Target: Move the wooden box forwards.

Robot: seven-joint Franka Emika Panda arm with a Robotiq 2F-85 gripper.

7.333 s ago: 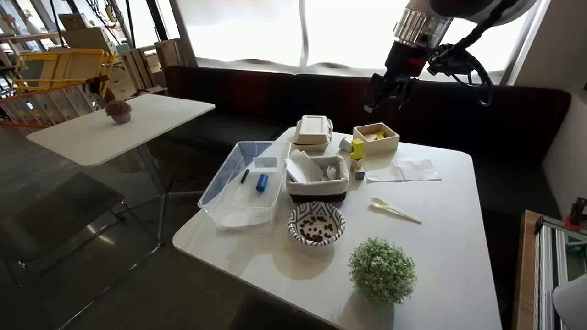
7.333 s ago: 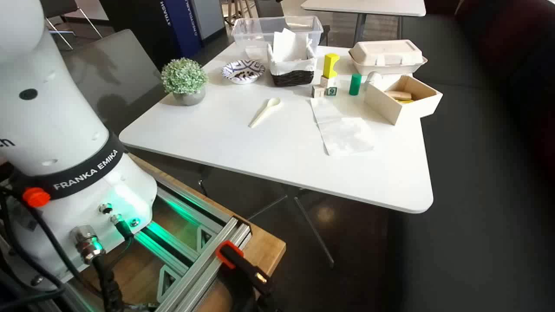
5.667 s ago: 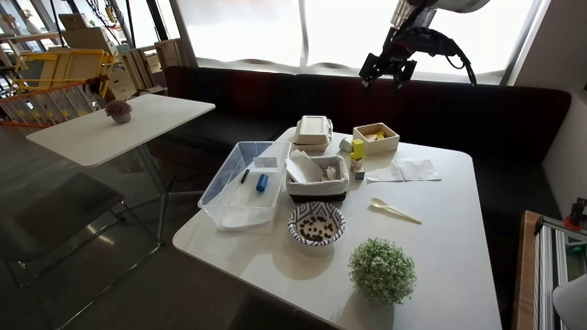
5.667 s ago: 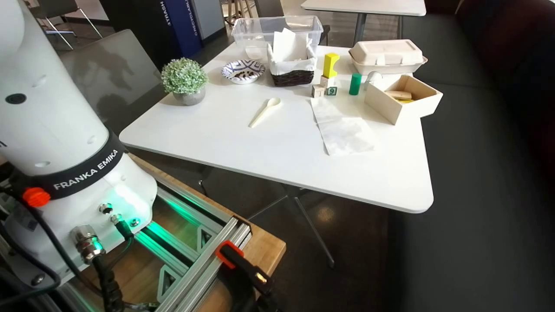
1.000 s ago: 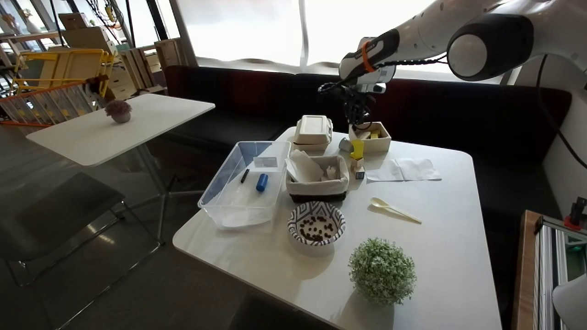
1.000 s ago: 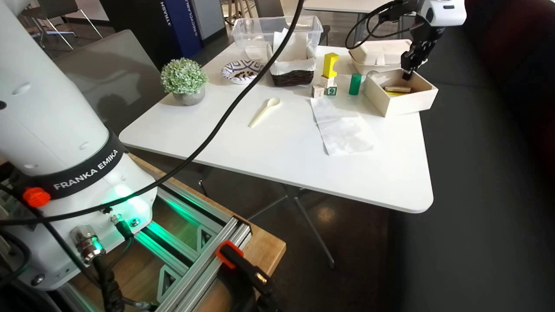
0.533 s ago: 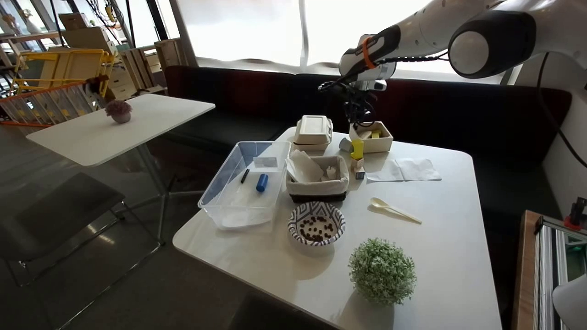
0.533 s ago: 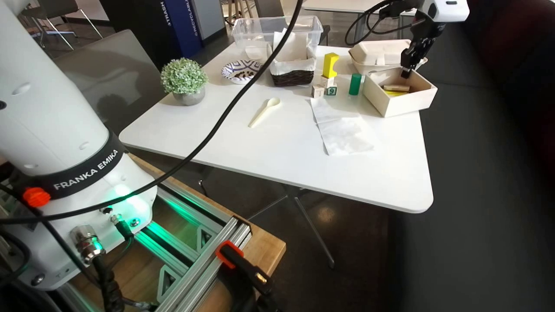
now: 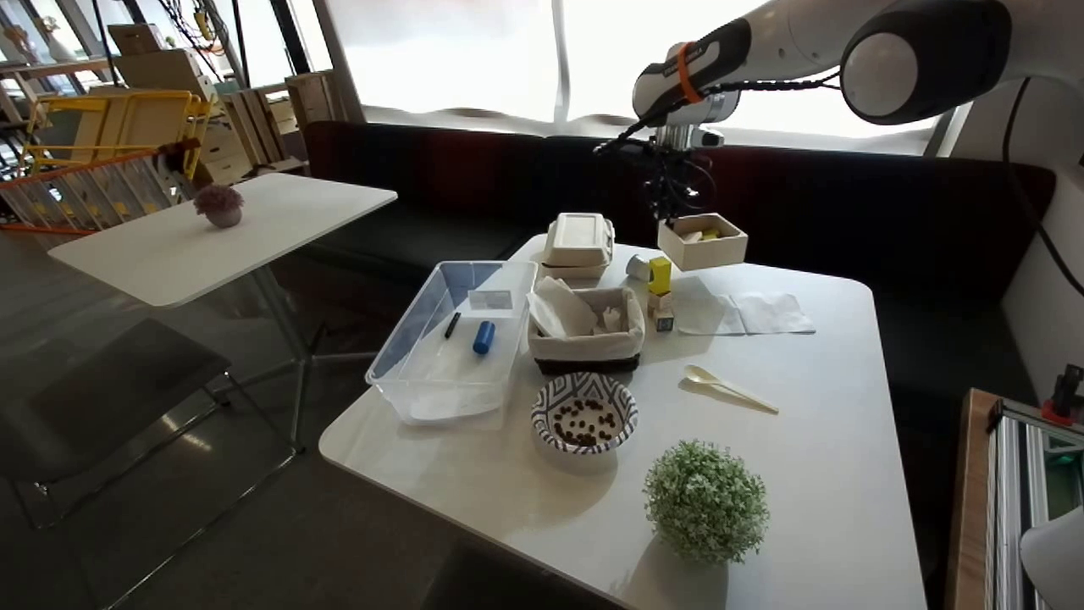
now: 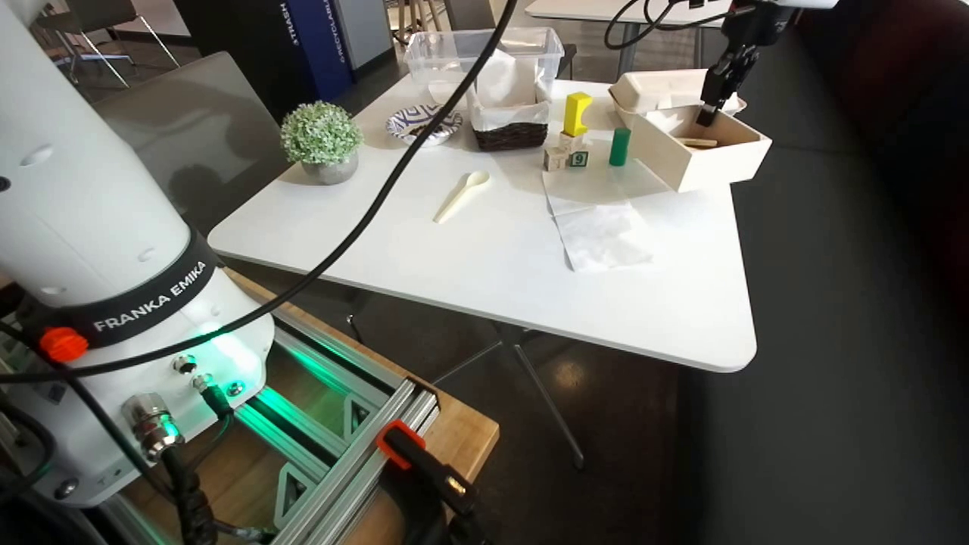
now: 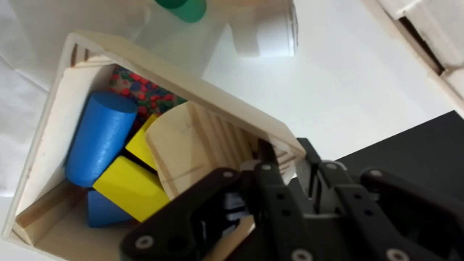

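Clamped on, and firmly: the claw (image 11: pixel 289 151) has the wooden box (image 9: pixel 710 254) by a corner, and in the wrist view one finger (image 11: pixel 268 154) reaches down inside the wall while its partner presses from outside. The box hangs just above the bench (image 9: pixel 826 373), mouth up, over the end beside the dark seat (image 10: pixel 817 303).

And look at the cargo! A blue cylinder (image 11: pixel 99 139) lies beside one wall, two yellow blocks (image 11: pixel 132 188) right next to it, a rounded plain-wood block (image 11: pixel 188 148) closest to the gripped corner, a blue block (image 11: pixel 105 210) tucked low, and a patch of red, green and blue specks (image 11: pixel 145 96) underneath.

Down on the bench, a green cylinder (image 10: pixel 619 147) stands upright, with a pale round-sided piece (image 11: pixel 262 32) lying near it. Near those, a notched yellow piece (image 10: pixel 577 113) perches on little wooden cubes (image 10: pixel 555 159), and a lidded carton (image 9: pixel 580 241) sits behind. White paper (image 9: pixel 771 312) lies flat, then comes a pale spoon (image 9: pixel 730 390). Over to the patterned bowl (image 9: pixel 584 387), dark bits (image 9: pixel 584 428) inside; the lined basket (image 10: pixel 513 136); the clear bin (image 9: pixel 457 396) carrying a dark marker (image 9: pixel 452 325) and another blue piece (image 9: pixel 483 337); and a leafy plant (image 9: pixel 705 500) at the near edge.
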